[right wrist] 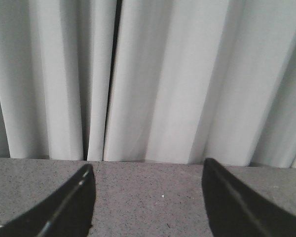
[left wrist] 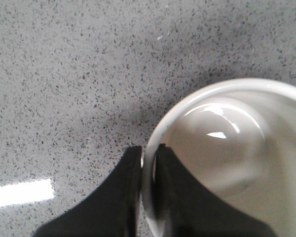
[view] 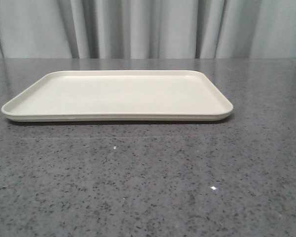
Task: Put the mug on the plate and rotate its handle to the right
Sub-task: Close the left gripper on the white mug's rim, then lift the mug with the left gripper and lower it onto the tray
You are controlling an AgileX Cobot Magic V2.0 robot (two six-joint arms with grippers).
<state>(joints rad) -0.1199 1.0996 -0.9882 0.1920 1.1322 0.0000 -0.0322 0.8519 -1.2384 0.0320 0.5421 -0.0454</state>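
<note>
The cream rectangular plate (view: pixel 117 96) lies on the grey speckled table in the front view, with nothing on it. The white mug (left wrist: pixel 227 148) shows only in the left wrist view, seen from above into its bowl. My left gripper (left wrist: pixel 149 155) is shut on the mug's rim, one finger outside the wall and one inside. The handle and the smiley face are hidden. My right gripper (right wrist: pixel 147 173) is open and empty above the table, facing the curtain. Neither gripper nor the mug shows in the front view.
Grey curtains (view: pixel 148 27) hang behind the table's far edge. In the left wrist view, speckled table surface (left wrist: pixel 64 74) lies around the mug.
</note>
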